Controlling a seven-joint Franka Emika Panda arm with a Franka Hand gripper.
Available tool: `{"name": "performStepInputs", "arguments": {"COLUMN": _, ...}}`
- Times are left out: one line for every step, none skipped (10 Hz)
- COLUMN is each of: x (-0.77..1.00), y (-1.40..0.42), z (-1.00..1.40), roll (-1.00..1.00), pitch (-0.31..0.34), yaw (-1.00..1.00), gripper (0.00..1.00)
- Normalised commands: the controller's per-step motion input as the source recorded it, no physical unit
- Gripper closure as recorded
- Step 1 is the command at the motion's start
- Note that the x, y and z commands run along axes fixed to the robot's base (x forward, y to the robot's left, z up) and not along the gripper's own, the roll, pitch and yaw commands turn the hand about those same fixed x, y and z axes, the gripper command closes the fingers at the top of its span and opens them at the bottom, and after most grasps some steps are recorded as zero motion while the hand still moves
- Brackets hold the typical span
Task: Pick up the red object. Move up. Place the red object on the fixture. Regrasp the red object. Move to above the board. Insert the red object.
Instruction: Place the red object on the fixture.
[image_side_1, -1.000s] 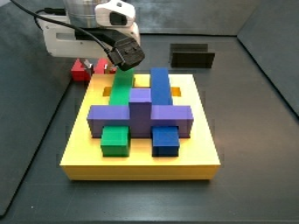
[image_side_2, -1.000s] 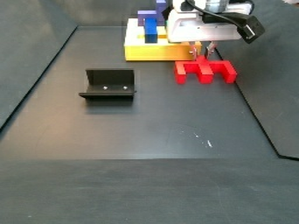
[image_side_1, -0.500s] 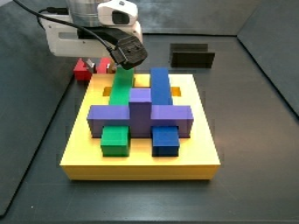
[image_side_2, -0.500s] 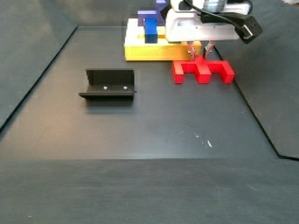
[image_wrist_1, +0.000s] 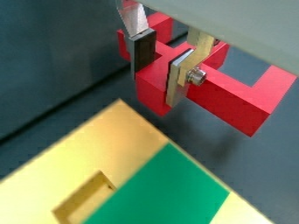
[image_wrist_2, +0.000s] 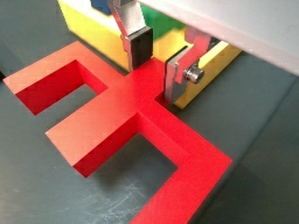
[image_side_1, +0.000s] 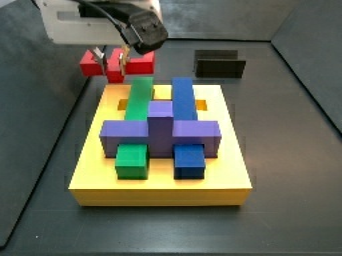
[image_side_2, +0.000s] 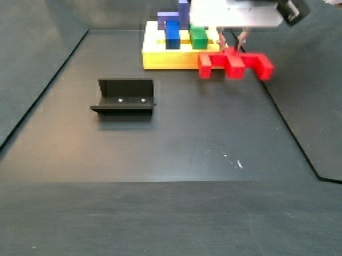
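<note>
My gripper (image_side_1: 118, 60) is shut on the red object (image_side_1: 95, 62), a bright red pronged bar, and holds it in the air beyond the far left corner of the board (image_side_1: 160, 186). In a side view the red object (image_side_2: 238, 67) hangs just right of the yellow board (image_side_2: 166, 59). Both wrist views show the silver fingers clamped on the short stub opposite the bar's middle prong (image_wrist_1: 239, 92) (image_wrist_2: 117, 114). The black fixture (image_side_1: 219, 64) stands at the far end; it also shows in a side view (image_side_2: 123, 97), well away from the gripper.
The board carries a long green block (image_side_1: 138, 97), a long blue block (image_side_1: 183, 94) and a purple cross block (image_side_1: 160, 127). Dark walls ring the floor.
The gripper has risen with the red object in it; the object was on the floor and now hangs above it. Board and fixture have not moved.
</note>
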Motion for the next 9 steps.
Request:
{"name": "performStepInputs", "arguments": {"x": 0.10, "y": 0.07, "z": 0.00, "roll": -0.11, "pitch": 0.000, "yaw": 0.00, "gripper": 1.00}}
{"name": "performStepInputs", "arguments": {"x": 0.83, "y": 0.35, "z": 0.07, "roll": -0.41, "pitch": 0.306, "yaw": 0.00, "gripper": 1.00}}
{"name": "performStepInputs", "arguments": {"x": 0.90, "y": 0.34, "z": 0.14, "roll": -0.38, "pitch": 0.271, "yaw": 0.00, "gripper": 1.00}}
{"name": "performStepInputs", "arguments": {"x": 0.90, "y": 0.31, "z": 0.17, "roll": -0.46, "pitch": 0.234, "yaw": 0.00, "gripper": 1.00}}
{"name": "performStepInputs", "arguments": {"x": 0.89, "y": 0.30, "z": 0.26, "roll": -0.56, "pitch": 0.151, "yaw": 0.00, "gripper": 1.00}}
{"name": "performStepInputs", "arguments": {"x": 0.89, "y": 0.30, "z": 0.35, "roll": -0.59, "pitch": 0.063, "yaw": 0.00, "gripper": 1.00}}
{"name": "performStepInputs", "arguments": {"x": 0.91, "y": 0.28, "z": 0.38, "roll": -0.56, "pitch": 0.020, "yaw": 0.00, "gripper": 1.00}}
{"name": "performStepInputs", "arguments": {"x": 0.92, "y": 0.25, "z": 0.38, "roll": -0.57, "pitch": 0.000, "yaw": 0.00, "gripper": 1.00}}
{"name": "performStepInputs", "arguments": {"x": 0.92, "y": 0.22, "z": 0.36, "roll": -0.59, "pitch": 0.000, "yaw": 0.00, "gripper": 1.00}}
